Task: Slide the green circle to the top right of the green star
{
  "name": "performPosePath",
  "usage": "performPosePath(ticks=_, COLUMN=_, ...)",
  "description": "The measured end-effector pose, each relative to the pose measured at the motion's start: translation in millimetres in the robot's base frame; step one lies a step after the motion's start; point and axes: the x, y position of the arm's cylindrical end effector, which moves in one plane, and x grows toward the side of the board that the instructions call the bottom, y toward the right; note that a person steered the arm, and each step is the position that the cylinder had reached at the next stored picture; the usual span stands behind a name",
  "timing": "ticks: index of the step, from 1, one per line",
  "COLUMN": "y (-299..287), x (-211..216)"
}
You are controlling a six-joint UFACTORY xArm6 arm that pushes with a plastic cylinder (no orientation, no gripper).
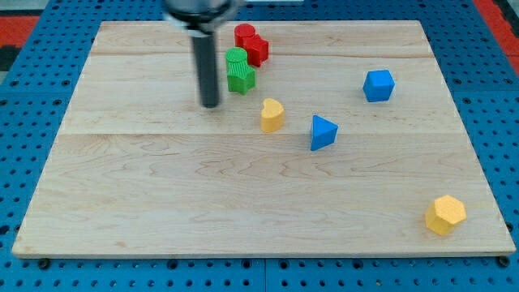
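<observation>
The green circle [235, 57] sits near the view's top centre, touching the upper edge of the green star [241, 78] just below it. My tip [210, 104] rests on the board to the left of and slightly below the green star, a short gap away from it. The rod rises straight up from the tip to the arm's dark end at the view's top edge.
Two red blocks [251, 44] sit together just above and right of the green circle. A yellow heart [272, 115], a blue triangle [323, 132], a blue cube [378, 85] and a yellow hexagon [445, 214] lie on the wooden board [162, 186].
</observation>
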Motion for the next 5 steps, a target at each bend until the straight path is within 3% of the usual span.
performPosePath(ticks=2, y=-30.1, x=-62.1)
performPosePath(ticks=4, y=11.5, x=-99.8)
performPosePath(ticks=5, y=27.0, x=-94.9)
